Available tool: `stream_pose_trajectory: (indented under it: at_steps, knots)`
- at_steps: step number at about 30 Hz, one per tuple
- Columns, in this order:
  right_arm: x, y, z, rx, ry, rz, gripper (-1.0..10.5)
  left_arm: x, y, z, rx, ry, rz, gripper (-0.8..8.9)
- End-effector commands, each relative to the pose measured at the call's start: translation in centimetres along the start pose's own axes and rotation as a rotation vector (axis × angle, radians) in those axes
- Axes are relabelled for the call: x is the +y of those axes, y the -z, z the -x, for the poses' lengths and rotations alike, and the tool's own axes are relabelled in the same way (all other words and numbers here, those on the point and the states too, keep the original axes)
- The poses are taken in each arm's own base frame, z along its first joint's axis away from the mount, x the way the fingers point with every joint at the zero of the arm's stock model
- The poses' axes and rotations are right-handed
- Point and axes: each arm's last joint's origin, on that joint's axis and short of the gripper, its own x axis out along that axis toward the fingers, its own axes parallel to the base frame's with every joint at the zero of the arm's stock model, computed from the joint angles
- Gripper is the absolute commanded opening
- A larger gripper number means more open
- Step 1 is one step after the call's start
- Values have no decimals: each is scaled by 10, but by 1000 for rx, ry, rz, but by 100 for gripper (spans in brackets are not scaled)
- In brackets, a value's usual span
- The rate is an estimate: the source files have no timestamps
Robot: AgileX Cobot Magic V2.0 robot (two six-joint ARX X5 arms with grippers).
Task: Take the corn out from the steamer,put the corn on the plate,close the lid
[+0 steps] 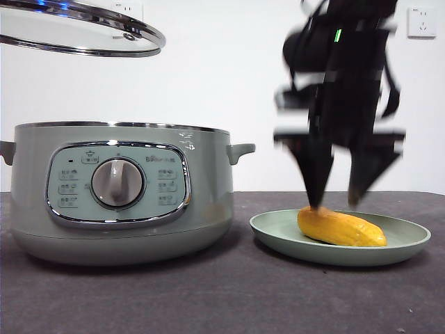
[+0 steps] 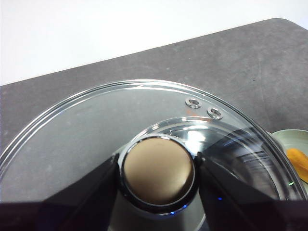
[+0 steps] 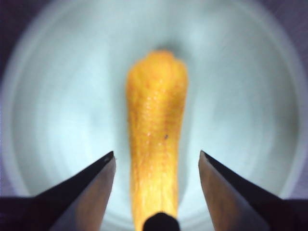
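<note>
The yellow-orange corn point(image 1: 342, 228) lies on the pale green plate point(image 1: 410, 236) to the right of the steamer point(image 1: 118, 191). My right gripper point(image 1: 337, 202) hangs open just above the corn, its jaws spread wider than the cob point(image 3: 156, 144) and apart from it, over the plate point(image 3: 57, 106). High at the upper left the glass lid point(image 1: 76, 31) hangs tilted above the open steamer. My left gripper point(image 2: 159, 166) is shut on the lid's knob point(image 2: 158, 173). Through the glass lid point(image 2: 77, 125) I see the table, and the corn point(image 2: 299, 162) at the picture's edge.
The dark table point(image 1: 229, 299) stretches in front of the steamer and plate. A white wall with a socket point(image 1: 421, 21) stands behind. The steamer's small side handle point(image 1: 240, 149) sticks out toward the plate.
</note>
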Motion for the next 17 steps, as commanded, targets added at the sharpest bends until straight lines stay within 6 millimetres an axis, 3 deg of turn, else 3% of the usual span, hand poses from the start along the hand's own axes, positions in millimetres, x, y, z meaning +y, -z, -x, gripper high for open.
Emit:
stream_pose_trajectory:
  at_steps: [1,9,17]
  knots:
    - [-2,4,29,-77,-12,-11,288,-1,-6,-2,-49,29,19,-9]
    - [-11,32,109,-252,-26,-25,284,-11,0,-41,41,150,37,-9]
    - [-18,64,157,-343,-31,-34,283,-22,12,-83,124,170,23,-9]
